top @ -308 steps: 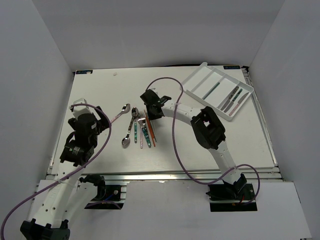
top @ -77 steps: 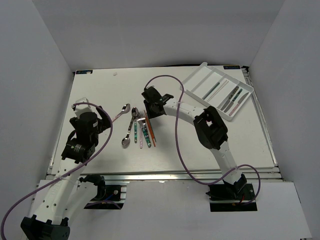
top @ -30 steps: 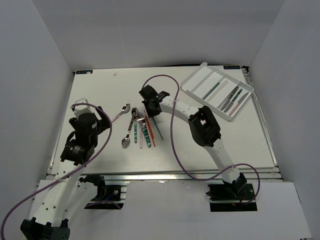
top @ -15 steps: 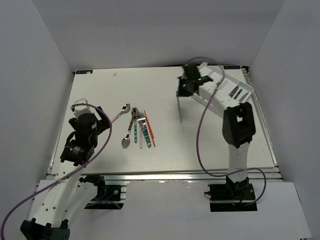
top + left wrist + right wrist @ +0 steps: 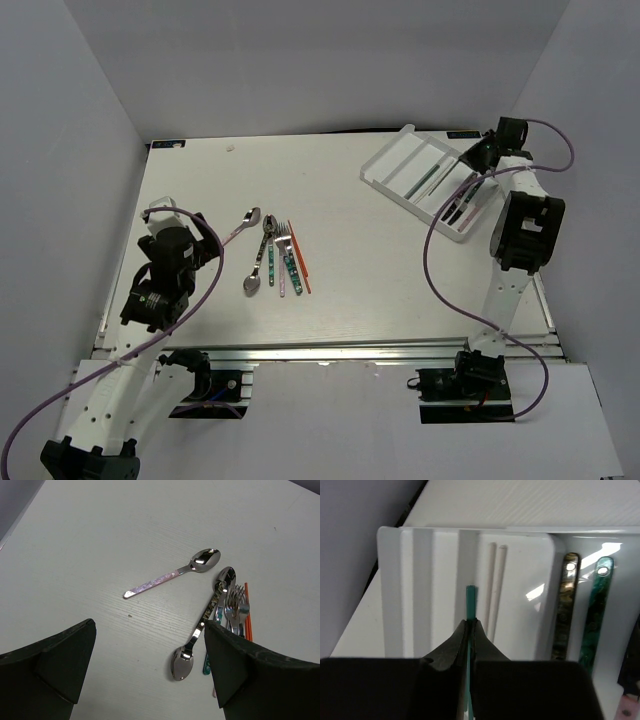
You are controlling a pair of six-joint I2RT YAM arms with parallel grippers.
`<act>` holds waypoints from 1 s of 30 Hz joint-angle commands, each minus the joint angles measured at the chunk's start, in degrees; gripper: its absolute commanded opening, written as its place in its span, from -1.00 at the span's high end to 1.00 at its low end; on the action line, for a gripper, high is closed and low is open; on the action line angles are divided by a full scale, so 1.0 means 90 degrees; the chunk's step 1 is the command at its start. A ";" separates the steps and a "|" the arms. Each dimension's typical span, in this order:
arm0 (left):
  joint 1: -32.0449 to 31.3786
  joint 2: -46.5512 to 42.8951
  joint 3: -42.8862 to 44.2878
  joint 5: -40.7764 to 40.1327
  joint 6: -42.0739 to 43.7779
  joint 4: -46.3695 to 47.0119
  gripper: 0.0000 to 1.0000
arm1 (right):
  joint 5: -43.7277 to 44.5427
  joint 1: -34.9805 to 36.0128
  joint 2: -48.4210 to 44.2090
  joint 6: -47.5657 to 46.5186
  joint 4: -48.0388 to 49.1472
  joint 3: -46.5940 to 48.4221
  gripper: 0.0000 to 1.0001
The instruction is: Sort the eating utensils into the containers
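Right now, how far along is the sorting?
Done: several utensils lie in the white tray. In hand: the right gripper, jaws shut on a green chopstick above it. Left: a pink-handled spoon, other spoons, forks and an orange chopstick on the table.

The left pincer (image 5: 149, 630) has broad matt-black wedge fingers (image 5: 55, 665), while the right pincer (image 5: 469, 625) has black fingers (image 5: 445, 655) that taper to thin tips. Behind each pincer, the left arm (image 5: 165, 265) and right arm (image 5: 525, 230) are white tubes linked by chunky black joints, ending in a black base plate (image 5: 465, 385). A thin purple cable (image 5: 427, 250) loops loosely back from each pincer
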 commanded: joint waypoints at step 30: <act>-0.0032 0.0049 -0.0015 -0.0139 -0.0001 -0.0011 -0.96 | 0.2068 0.3205 -0.2253 -0.1909 -0.0562 -0.1436 -0.27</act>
